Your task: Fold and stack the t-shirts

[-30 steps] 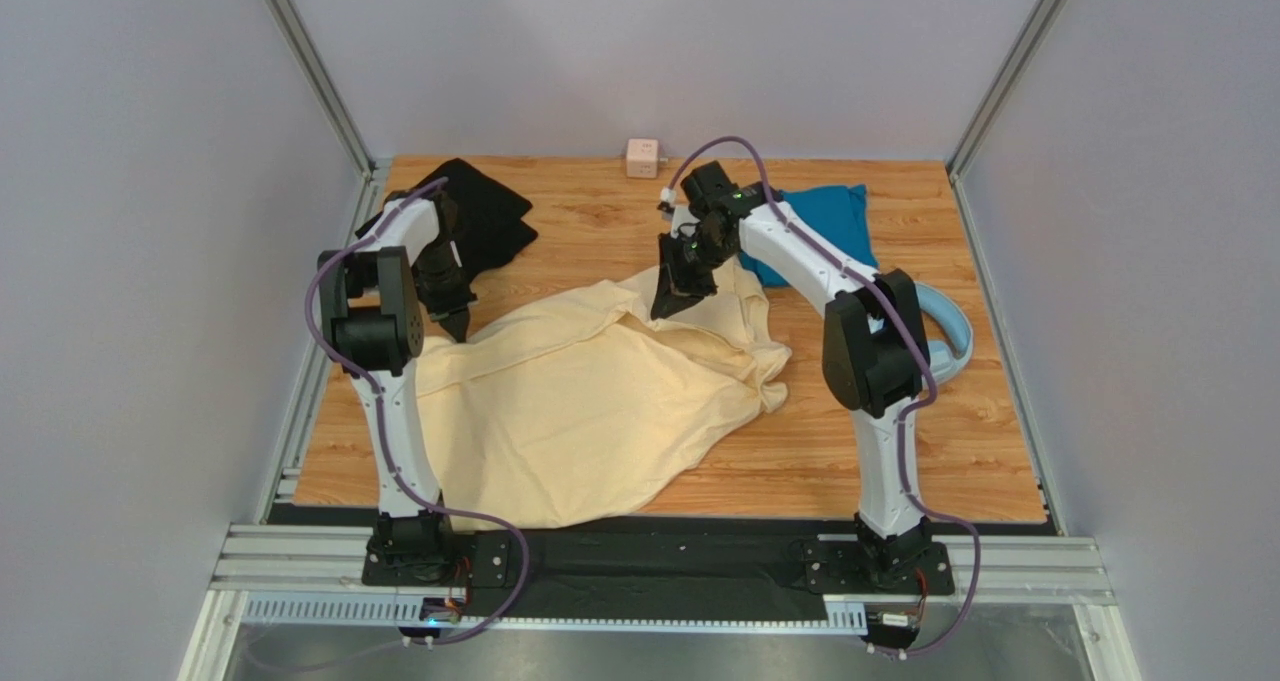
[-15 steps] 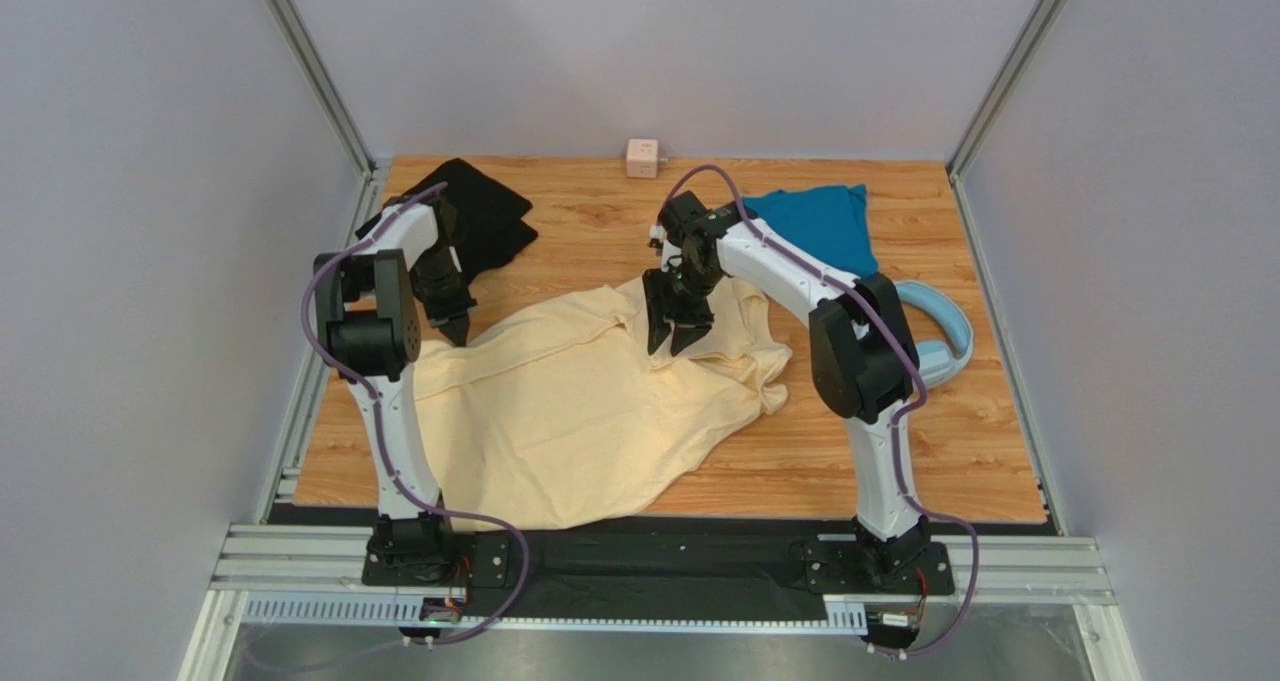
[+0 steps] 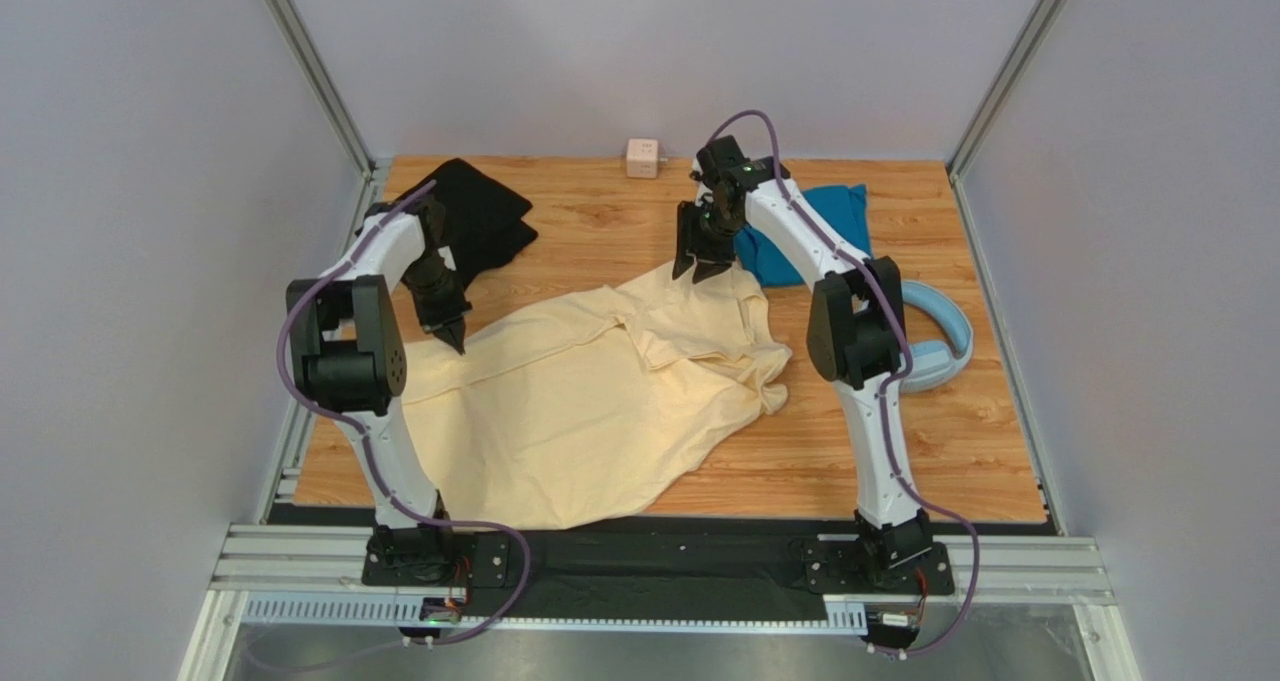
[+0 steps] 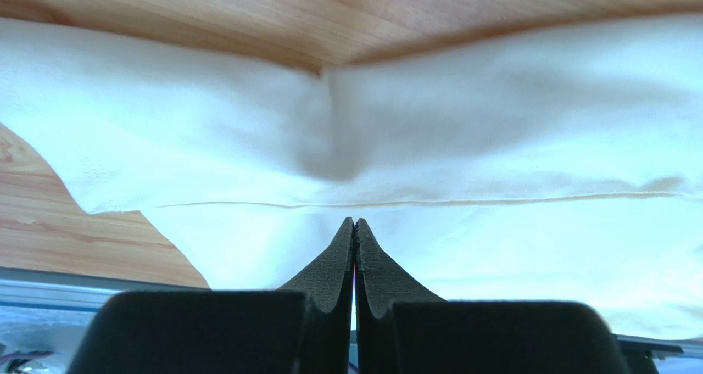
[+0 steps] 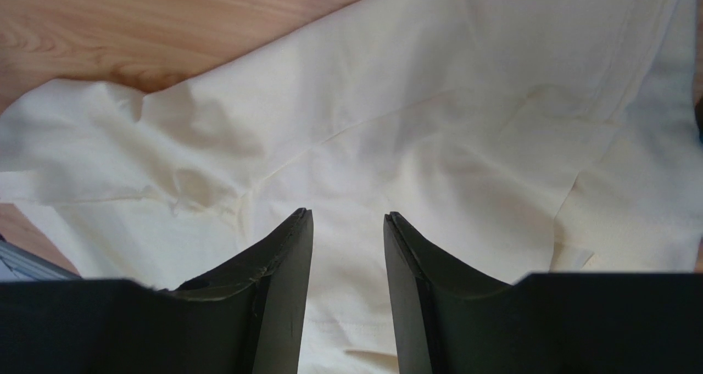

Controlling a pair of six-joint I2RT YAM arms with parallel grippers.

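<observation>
The large pale cream-yellow cloth t-shirt (image 3: 586, 396) lies rumpled and spread over the middle of the wooden tabletop (image 3: 932, 441). The left gripper (image 3: 451, 336) is clenched tight at the shirt's left edge, its tips just above the cloth. The right gripper (image 3: 699, 269) hangs over the shirt's far edge with its jaws parted and nothing between them.

The crumpled black cloth t-shirt (image 3: 489, 216) sits at the far left corner and the teal blue cloth t-shirt (image 3: 827, 224) at the far right. Curved light-blue headphones (image 3: 947, 344) lie near the right edge. A small pink cube (image 3: 643, 158) rests against the back wall.
</observation>
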